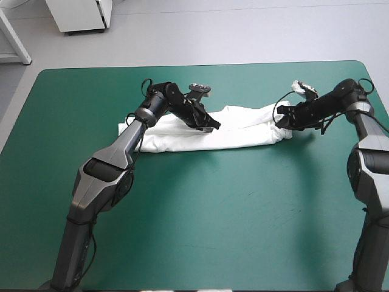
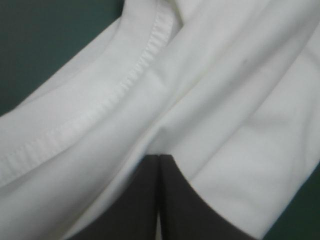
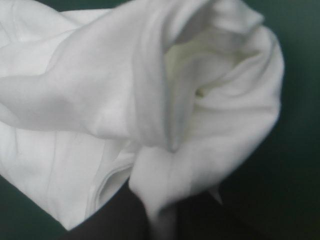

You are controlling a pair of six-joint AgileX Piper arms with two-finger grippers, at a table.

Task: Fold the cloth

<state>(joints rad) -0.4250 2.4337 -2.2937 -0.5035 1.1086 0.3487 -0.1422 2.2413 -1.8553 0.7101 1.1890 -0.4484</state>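
Both pairs of fingers are nipped on the T-shirt (a long folded band on the teal-green cover): left gripper at mid-band, right gripper at its end.

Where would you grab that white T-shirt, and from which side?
Probably the short ends, from either side: the T-shirt lies as a long narrow band across the table. The right pincer pinches its right end; the left pincer grips nearer the middle.

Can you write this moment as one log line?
T-shirt: long folded band on table | left gripper: shut near its middle | right gripper: shut on its end
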